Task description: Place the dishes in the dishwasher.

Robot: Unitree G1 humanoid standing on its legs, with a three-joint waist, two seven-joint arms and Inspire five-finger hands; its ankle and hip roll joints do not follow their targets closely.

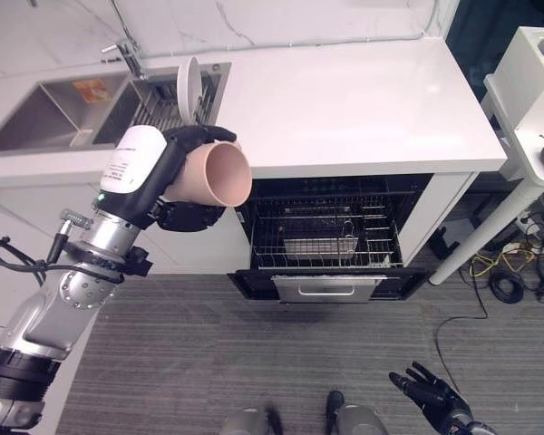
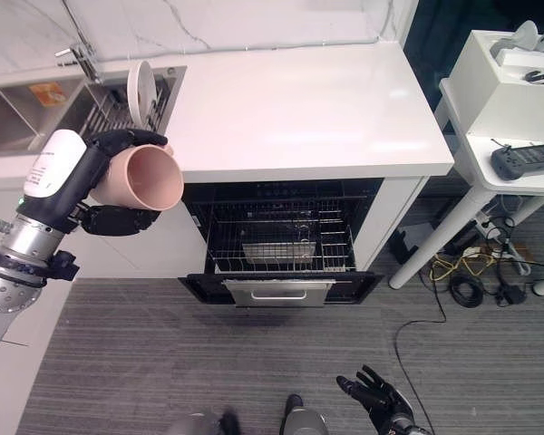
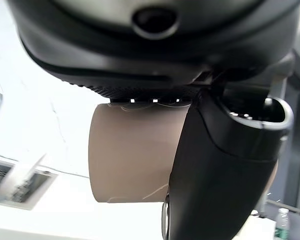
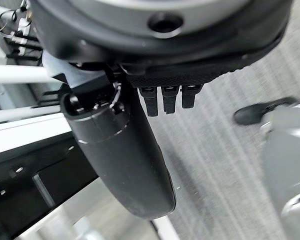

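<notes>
At the white desk's [image 1: 363, 100] left end, a steel double sink [image 1: 45, 113] holds a wire drying rack [image 1: 159, 107] in its right basin, with one white plate [image 1: 189, 86] standing on edge. Just in front of that edge, the left hand [image 1: 186, 172] is curled round a pale pink cylindrical cup [image 1: 222, 174], mouth turned rightward, held off the desk. Right of it, under the desk's front edge, the open dishwasher [image 1: 331, 227] shows its black wire rack [image 1: 322, 237] with a steel basket [image 1: 319, 246] inside. Bare grey floor [image 1: 254, 353] lies before it; the right hand [image 1: 431, 391] hangs low there, fingers spread loosely, holding nothing.
</notes>
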